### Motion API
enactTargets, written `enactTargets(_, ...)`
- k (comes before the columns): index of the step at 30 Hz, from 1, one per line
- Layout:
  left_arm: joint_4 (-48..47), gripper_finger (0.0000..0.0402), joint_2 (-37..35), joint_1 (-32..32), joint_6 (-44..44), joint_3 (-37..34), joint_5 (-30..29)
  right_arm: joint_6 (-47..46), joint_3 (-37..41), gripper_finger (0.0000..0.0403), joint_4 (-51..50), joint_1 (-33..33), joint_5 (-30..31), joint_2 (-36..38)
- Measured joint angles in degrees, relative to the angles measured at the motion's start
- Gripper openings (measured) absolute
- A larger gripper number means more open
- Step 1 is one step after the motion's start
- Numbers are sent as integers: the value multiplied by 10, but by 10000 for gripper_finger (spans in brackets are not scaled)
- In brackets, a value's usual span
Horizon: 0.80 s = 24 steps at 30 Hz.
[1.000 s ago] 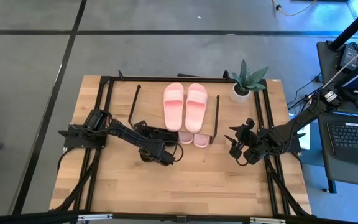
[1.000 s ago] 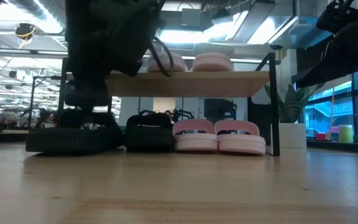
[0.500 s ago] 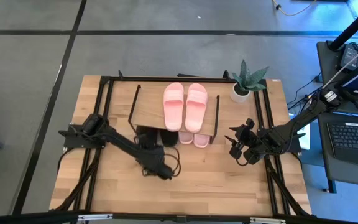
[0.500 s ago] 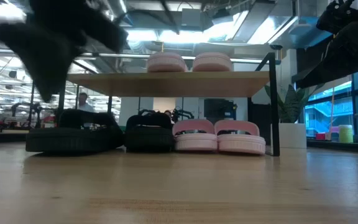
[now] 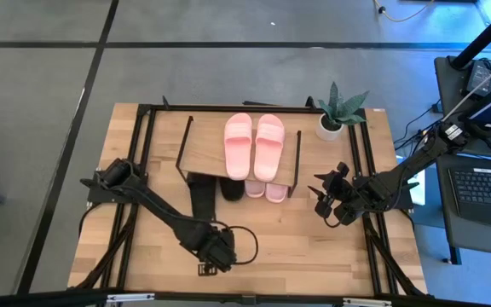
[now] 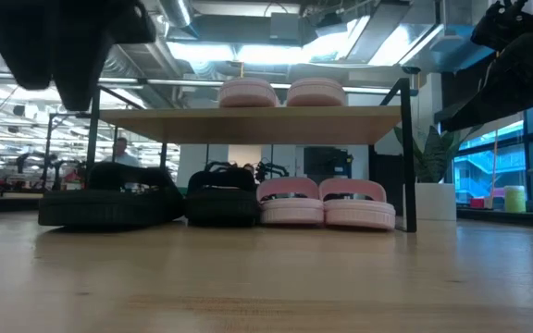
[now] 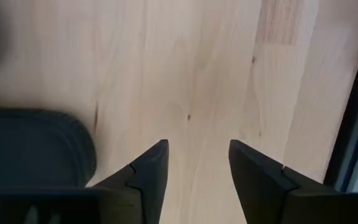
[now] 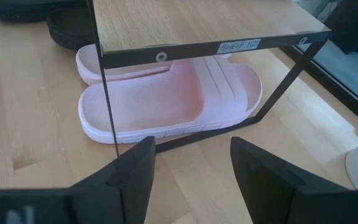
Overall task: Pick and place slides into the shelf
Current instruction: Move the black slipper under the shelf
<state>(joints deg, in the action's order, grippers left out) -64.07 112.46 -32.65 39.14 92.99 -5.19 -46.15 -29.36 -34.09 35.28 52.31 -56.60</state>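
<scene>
The shelf (image 5: 207,153) stands at the table's far middle. One light pink pair of slides (image 5: 254,145) lies on its top board. Under it sit a second pink pair (image 6: 324,202) and a black slide (image 6: 222,196). Another black slide (image 5: 201,200) lies at the shelf's left front, sticking out toward the near edge. My left gripper (image 5: 216,254) points down over bare wood near the front edge, open and holding nothing; that slide's end (image 7: 36,146) shows beside it. My right gripper (image 5: 325,201) waits open to the right of the shelf, facing the lower pink slide (image 8: 173,106).
A potted plant (image 5: 335,119) stands at the far right corner beside the shelf. Black frame rails (image 5: 366,170) run along the table's left and right sides. Bare wood lies along the near edge in front of the shelf (image 5: 314,256).
My left gripper has drawn back from the black slides by the shelf toward the table's near edge, rising a little and tipping until it points straight down. Its fingers have stayed open. The slides have not moved.
</scene>
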Motion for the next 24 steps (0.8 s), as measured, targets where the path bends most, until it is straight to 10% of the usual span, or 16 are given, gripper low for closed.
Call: enactTargets(24,145,161,-87,50,10,-251,16,2,0,210,-3,0,0,0)
